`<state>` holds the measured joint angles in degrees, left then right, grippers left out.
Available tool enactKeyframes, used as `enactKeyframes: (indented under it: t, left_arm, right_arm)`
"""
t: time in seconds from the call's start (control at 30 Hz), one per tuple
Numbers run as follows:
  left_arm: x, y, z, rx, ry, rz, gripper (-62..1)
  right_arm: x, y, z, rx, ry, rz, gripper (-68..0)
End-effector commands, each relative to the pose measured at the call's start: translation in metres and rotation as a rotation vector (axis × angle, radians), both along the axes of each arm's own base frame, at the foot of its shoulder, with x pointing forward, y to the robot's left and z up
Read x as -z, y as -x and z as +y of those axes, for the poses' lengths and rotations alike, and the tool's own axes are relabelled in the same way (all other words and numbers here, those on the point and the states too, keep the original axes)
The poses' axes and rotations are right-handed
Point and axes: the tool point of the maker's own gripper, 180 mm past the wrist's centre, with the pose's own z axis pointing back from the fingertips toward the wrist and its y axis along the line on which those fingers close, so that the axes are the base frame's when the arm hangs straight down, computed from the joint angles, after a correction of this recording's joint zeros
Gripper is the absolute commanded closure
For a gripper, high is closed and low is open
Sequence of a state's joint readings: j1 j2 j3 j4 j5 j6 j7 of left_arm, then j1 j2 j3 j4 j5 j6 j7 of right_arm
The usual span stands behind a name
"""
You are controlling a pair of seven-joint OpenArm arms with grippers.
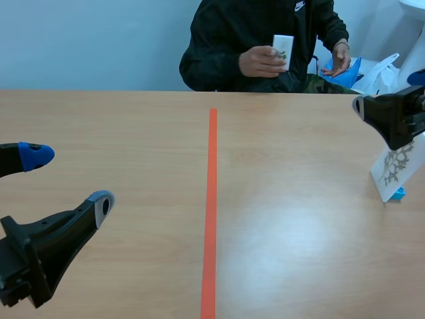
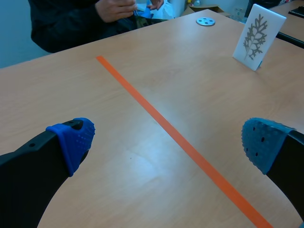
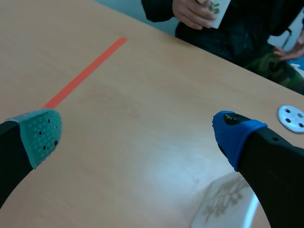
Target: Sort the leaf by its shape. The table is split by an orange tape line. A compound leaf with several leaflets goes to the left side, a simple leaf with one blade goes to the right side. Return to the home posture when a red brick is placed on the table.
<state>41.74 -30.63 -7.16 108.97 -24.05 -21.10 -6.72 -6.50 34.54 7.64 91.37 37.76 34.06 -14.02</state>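
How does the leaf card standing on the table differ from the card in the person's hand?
The standing card rests on the table, right of the orange tape line; the held card is off the table, in the person's hand. The standing card shows a grey, branching leaf; the held card's print is green and too small to read. Both are white cards.

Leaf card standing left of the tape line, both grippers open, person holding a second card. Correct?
Not quite. The leaf card stands right of the tape line, as the scene view shows. The left gripper and right gripper are open, and the person holds a second card.
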Motion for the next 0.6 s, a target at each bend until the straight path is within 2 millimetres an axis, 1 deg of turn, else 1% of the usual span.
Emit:
enactKeyframes:
  t: [0.0,0.13,0.27,0.43,0.57]
  left_arm:
    - [-0.007,0.0,-0.003,0.005,0.021,-0.02,-62.3]
    - [-0.007,0.0,-0.003,0.005,0.021,-0.019,-62.3]
    - [-0.007,0.0,-0.003,0.005,0.021,-0.019,-62.3]
    - [-0.007,0.0,-0.003,0.005,0.021,-0.018,-62.3]
    - [-0.007,0.0,-0.003,0.005,0.021,-0.018,-62.3]
  right_arm:
    - [-0.007,0.005,0.009,-0.024,-0.014,-0.024,-67.9]
    - [-0.002,0.031,0.038,-0.082,-0.037,-0.005,-67.9]
    - [0.003,0.053,0.059,-0.114,-0.074,0.021,-67.9]
    - [0.014,0.077,0.074,-0.125,-0.119,0.071,-67.9]
    - [0.023,0.091,0.08,-0.127,-0.144,0.112,-67.9]
